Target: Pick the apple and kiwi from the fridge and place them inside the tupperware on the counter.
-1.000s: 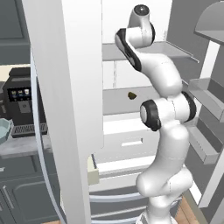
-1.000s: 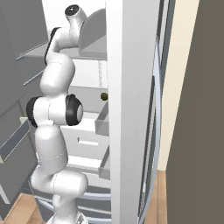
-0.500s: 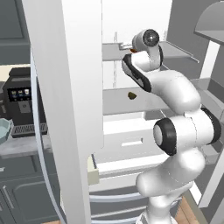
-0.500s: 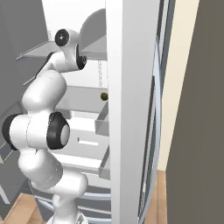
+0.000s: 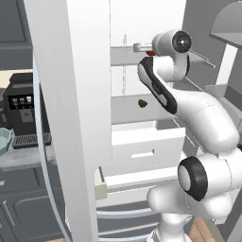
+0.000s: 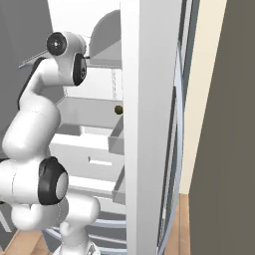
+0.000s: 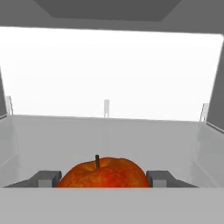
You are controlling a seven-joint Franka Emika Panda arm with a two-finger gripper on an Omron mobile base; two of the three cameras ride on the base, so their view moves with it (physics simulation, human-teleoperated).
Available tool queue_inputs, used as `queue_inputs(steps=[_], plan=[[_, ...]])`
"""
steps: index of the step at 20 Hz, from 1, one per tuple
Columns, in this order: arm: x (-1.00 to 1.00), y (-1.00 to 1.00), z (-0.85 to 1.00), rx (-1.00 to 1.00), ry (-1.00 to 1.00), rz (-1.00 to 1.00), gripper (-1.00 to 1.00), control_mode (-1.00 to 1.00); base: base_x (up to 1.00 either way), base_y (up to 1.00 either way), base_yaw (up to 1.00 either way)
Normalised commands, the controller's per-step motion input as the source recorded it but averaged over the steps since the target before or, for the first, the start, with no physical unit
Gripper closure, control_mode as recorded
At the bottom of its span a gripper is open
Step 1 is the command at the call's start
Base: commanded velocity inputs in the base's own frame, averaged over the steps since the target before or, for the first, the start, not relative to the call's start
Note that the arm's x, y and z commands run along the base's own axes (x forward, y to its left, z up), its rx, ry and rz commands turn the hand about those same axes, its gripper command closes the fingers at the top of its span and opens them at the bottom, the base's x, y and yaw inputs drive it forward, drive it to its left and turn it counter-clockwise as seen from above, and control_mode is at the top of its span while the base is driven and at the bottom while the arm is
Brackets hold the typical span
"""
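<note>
On the left stands a black coffee machine (image 5: 21, 113) with a small lit panel and a grey drip grille, in front of a cream wall strip. Below it are dark grey cabinets (image 5: 23, 212) with thin silver bar handles. Above it hangs a dark grey upper cabinet (image 5: 12, 21). To the right there is a plain cream wall (image 6: 201, 99) and beside it a flat brown-grey panel (image 6: 234, 124). The floor (image 6: 184, 224) is light brown wood planks. The light is even and soft.
</note>
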Motion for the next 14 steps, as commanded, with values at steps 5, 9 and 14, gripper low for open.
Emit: queue_inputs(steps=[5,9,14], plan=[[-0.99,0.00,-0.21,-0.01,0.07,0.03,1.00,-1.00,0.00,0.00,0.00],[-0.97,0.00,-0.15,0.00,0.04,0.00,1.00,-1.00,0.00,0.00,0.00],[-0.88,0.00,0.00,0.00,0.17,0.00,1.00,-1.00,0.00,0.00,0.00]])
